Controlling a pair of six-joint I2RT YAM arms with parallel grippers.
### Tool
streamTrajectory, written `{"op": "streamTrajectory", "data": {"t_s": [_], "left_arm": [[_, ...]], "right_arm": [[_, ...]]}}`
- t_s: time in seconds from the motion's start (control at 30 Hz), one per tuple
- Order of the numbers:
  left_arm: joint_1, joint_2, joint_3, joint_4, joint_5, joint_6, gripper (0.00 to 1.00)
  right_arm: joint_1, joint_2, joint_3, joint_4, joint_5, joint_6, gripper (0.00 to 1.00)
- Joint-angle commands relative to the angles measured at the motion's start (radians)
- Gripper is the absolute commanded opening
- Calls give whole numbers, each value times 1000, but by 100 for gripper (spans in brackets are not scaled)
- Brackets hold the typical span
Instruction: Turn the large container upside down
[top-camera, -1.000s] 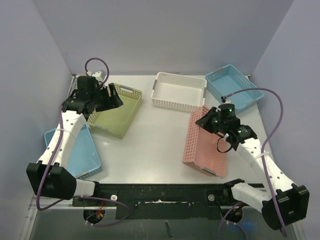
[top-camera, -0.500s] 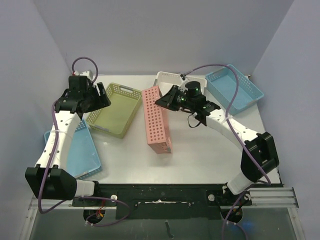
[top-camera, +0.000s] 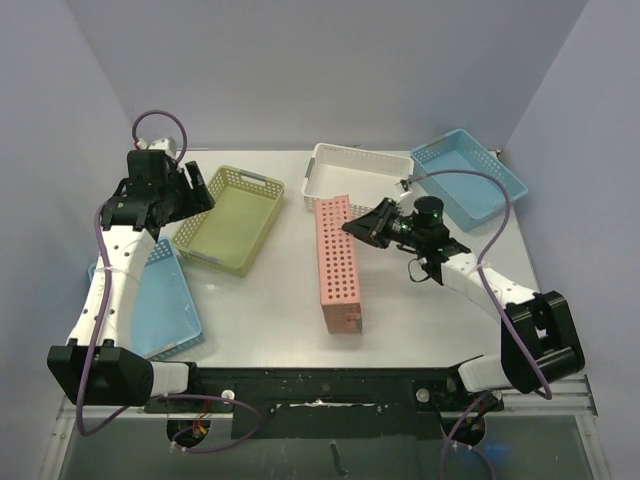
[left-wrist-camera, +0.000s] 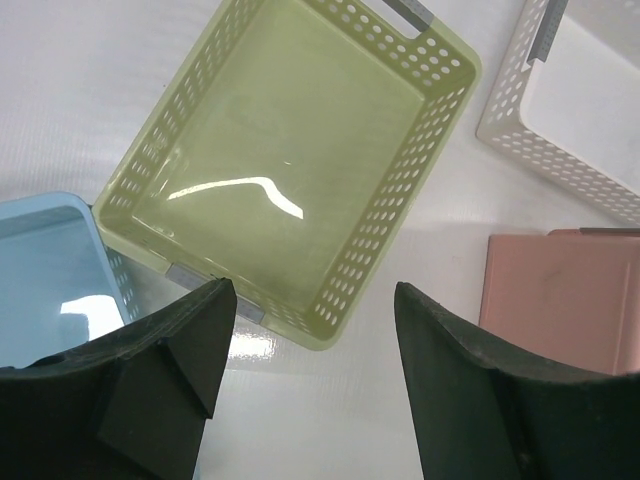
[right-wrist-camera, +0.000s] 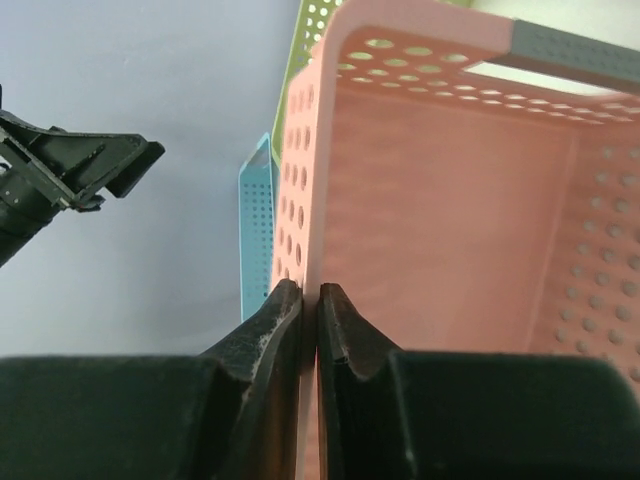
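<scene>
A: Overhead view bright, even; soft shadow only beside the pink basket (top-camera: 338, 262).
B: Left wrist: white glare streak across the green basket (left-wrist-camera: 290, 170) floor, table (left-wrist-camera: 80, 80) washed out.
A: Right wrist: own fingers (right-wrist-camera: 265, 340) dark, soft-focus up close; basket holes sharp further off.

right gripper (right-wrist-camera: 310, 293) | clamped on wall of pink container (right-wrist-camera: 450, 210) (perforated, grey handle on top) | blue basket (right-wrist-camera: 257, 230) edge behind
</scene>
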Motion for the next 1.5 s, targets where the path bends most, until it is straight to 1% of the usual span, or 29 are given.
{"op": "streamTrajectory", "data": {"t_s": [0.0,0.1,0.13,0.27,0.37,0.47,0.53,0.6,0.7,0.77,0.9,1.0,1.07,1.2,1.3,1.37,1.47], "left_arm": [[3,5,50,34,38,8,64],[1,7,56,26,46,13,64],[1,5,55,26,47,14,64],[1,1,50,27,42,14,64],[1,7,50,28,49,14,64],[1,14,53,29,57,11,64],[1,18,52,31,61,10,64],[1,22,55,31,62,10,64],[1,24,50,35,67,10,64],[1,24,47,39,76,8,64],[0,28,27,56,127,-1,64],[-15,36,-8,90,209,-23,63],[-59,55,-26,111,257,-24,63],[-233,122,-34,112,221,-24,63],[-318,174,-46,134,226,-43,63],[-368,222,-49,164,250,-60,63],[-425,307,-27,208,246,-80,63]], "right_arm": [[-91,-62,-158,94,-144,-2,0],[-169,-83,-252,127,-220,4,0],[-204,-91,-270,82,-226,-11,4],[-303,-120,-274,-112,-225,-124,29],[-385,-146,-303,-136,-254,-153,41],[-461,-159,-312,-178,-278,-197,59],[-486,-167,-268,-287,-236,-277,67],[-489,-178,-201,-471,-132,-371,73],[-492,-178,-107,-688,90,-447,75],[-497,-180,-73,-762,182,-466,76],[-497,-266,-51,-794,246,-463,77],[-487,-338,-22,-801,280,-462,79],[-465,-370,13,-812,315,-471,81],[-362,-382,114,-853,415,-504,89],[-270,-362,169,-887,482,-512,90],[-247,-352,189,-899,484,-516,90],[-232,-357,229,-932,495,-527,90]]}}
